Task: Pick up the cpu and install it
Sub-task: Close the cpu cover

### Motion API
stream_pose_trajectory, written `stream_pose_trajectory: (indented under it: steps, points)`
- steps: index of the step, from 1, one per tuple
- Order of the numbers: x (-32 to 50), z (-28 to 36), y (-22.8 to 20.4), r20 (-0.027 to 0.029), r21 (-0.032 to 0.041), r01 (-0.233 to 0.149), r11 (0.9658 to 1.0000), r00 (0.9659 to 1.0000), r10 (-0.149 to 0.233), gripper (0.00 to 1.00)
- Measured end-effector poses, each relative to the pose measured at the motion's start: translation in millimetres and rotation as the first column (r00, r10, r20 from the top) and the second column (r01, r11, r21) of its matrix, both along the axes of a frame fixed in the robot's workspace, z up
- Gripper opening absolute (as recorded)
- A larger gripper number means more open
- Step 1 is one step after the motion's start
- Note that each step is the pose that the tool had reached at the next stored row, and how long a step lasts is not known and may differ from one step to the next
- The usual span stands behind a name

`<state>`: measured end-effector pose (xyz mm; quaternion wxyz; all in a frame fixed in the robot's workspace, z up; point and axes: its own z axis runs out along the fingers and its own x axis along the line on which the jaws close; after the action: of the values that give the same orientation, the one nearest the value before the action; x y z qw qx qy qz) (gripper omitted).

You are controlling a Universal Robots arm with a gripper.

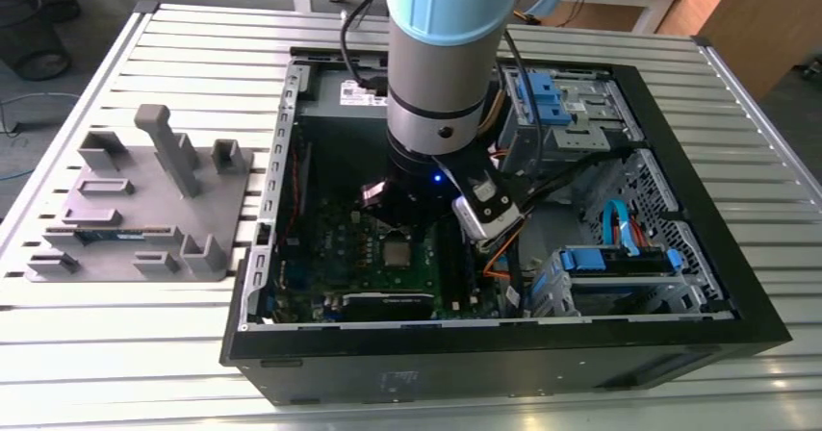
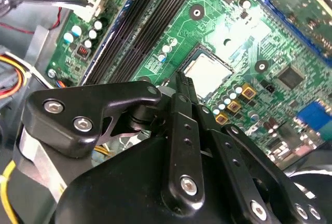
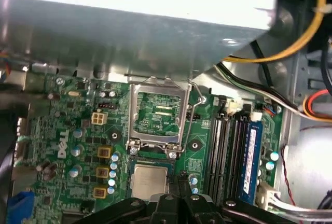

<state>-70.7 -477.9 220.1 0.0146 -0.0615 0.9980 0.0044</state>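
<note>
End effector (image 2: 180,81) low over the motherboard (image 3: 67,130) inside the open computer case (image 1: 719,287); fingers look pressed together with nothing seen between them; tips just beside one edge of the cpu (image 3: 149,180), contact can't be told. Cpu lies flat in its socket, silvery top up, not held; in the exterior view it shows as a pale square on the board just below the arm (image 1: 444,65). Socket load plate (image 3: 158,111) is hinged up and open next to the cpu, with green board visible through its frame; memory slots (image 3: 228,151) run alongside the socket. Yellow and black cables (image 3: 290,47) hang past the metal case wall. Case lies on its side on the slatted metal counter (image 1: 192,46); grey fixture tray (image 1: 192,229) sits on the counter at the exterior view's left, well apart from the case opening.
</note>
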Motion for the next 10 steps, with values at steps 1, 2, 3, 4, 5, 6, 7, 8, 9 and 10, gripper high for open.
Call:
stream_pose_trajectory:
  steps: [1,2,3,4,5,6,7,8,9,10]
  points:
    - [0.0,0.0,0.0,0.0000,0.0001,-0.003,1.0000,1.0000,0.003,0.11]
    - [0.0,-0.1,0.0,0.0000,0.0002,-0.003,1.0000,1.0000,0.003,0.11]
    - [0.0,-0.5,0.0,0.0000,0.0003,-0.003,1.0000,1.0000,0.003,0.11]
    - [0.0,-0.9,0.0,0.0000,0.0002,-0.003,1.0000,1.0000,0.003,0.11]
    - [0.0,-0.9,0.0,0.0000,0.0002,-0.003,1.0000,1.0000,0.003,0.11]
    - [0.0,-0.9,0.0,0.0000,0.0002,-0.003,1.0000,1.0000,0.003,0.11]
    - [0.0,-0.9,0.0,0.0000,0.0002,-0.003,1.0000,1.0000,0.003,0.11]
    - [0.0,-0.9,0.0,0.0000,0.0002,-0.003,1.0000,1.0000,0.003,0.11]
    - [0.0,-0.9,0.0,0.0000,0.0002,-0.003,1.0000,1.0000,0.003,0.11]
    - [0.0,-0.9,0.0,0.0000,0.0002,-0.003,1.0000,1.0000,0.003,0.11]
